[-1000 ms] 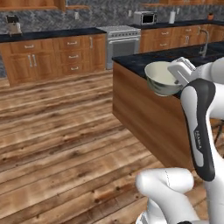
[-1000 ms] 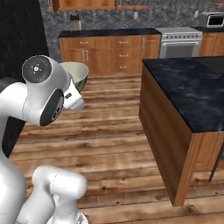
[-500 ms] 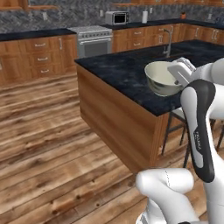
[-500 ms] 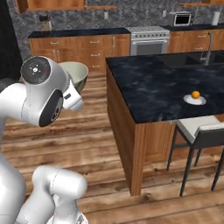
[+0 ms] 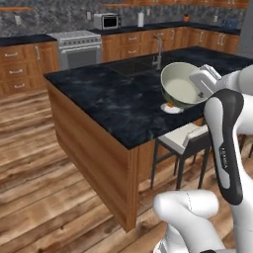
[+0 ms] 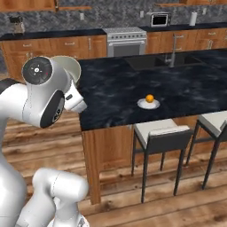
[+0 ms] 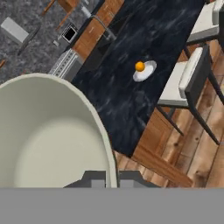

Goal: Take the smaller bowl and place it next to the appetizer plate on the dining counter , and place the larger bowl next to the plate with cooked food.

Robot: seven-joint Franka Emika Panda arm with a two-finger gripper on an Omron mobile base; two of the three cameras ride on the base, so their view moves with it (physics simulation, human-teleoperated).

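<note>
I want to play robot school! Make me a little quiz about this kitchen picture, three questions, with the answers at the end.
1. True or false: the pincer is shut on the rim of the small bowl.
2. What sits on the white plate on the long counter? A) an orange fruit B) a spoon C) a cup
3. Fill in: the chairs with white seats, like the stool, stand beside the ____.

Key: 1 true; 2 A, the orange; 3 counter.
</note>
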